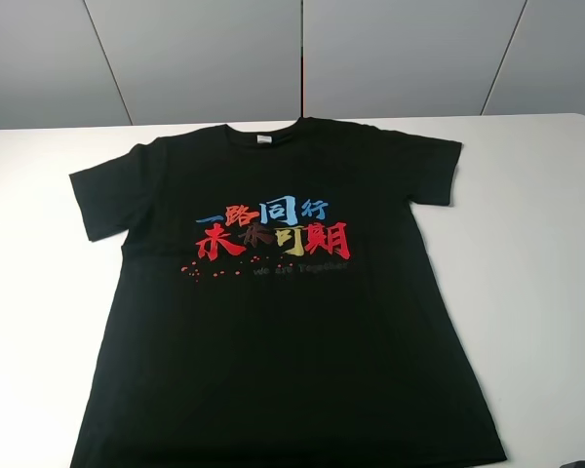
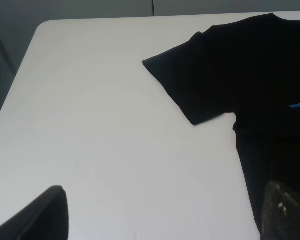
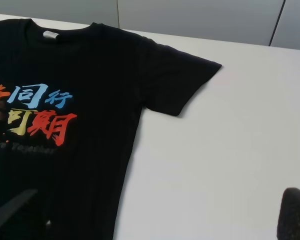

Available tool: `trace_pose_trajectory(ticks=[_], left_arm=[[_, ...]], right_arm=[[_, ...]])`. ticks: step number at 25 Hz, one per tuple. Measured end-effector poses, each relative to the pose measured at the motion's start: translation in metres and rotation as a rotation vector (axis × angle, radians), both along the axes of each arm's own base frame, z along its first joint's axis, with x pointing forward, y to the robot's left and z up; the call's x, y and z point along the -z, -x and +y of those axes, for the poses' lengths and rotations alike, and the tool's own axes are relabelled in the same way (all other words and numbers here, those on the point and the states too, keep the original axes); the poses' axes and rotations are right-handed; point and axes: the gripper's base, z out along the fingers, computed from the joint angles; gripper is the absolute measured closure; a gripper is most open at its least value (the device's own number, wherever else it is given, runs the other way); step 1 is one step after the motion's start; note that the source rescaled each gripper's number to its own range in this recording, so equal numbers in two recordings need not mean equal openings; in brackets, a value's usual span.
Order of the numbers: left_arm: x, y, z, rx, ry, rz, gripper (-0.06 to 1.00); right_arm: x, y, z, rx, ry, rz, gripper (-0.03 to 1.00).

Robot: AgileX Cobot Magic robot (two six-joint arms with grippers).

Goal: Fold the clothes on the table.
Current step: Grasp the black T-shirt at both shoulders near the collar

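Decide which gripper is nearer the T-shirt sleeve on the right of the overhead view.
Right. The right gripper hovers high above the table on that sleeve's side; the left gripper hovers on the side of the opposite sleeve, across the chest.

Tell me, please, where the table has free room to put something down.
Bare table runs wide on the right, from the T-shirt and its right-hand sleeve out to the table edge. A similar patch lies on the left, outside the left-hand sleeve. Behind the collar only a narrow strip is free. The middle is all shirt.

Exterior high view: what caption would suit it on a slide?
Black T-shirt with colourful printed characters lying flat and unfolded, print up, on a white table.
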Motion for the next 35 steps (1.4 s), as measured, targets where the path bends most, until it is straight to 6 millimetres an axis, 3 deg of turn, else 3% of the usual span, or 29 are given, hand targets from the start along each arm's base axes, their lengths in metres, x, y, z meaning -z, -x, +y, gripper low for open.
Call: trace_pose_trajectory(ticks=[28, 32, 35], left_arm=[[0.000, 0.000, -0.003, 0.019, 0.027, 0.003, -0.05], [-0.009, 0.001, -0.003, 0.023, 0.034, 0.000, -0.05], [-0.025, -0.011, -0.005, 0.032, 0.010, 0.063, -0.05]], right_arm=[[0.001, 0.000, -0.002, -0.017, 0.081, -0.008, -0.03], [-0.007, 0.002, -0.002, -0.006, 0.059, -0.036, -0.03], [-0.022, -0.008, -0.002, -0.001, 0.053, 0.012, -0.03]])
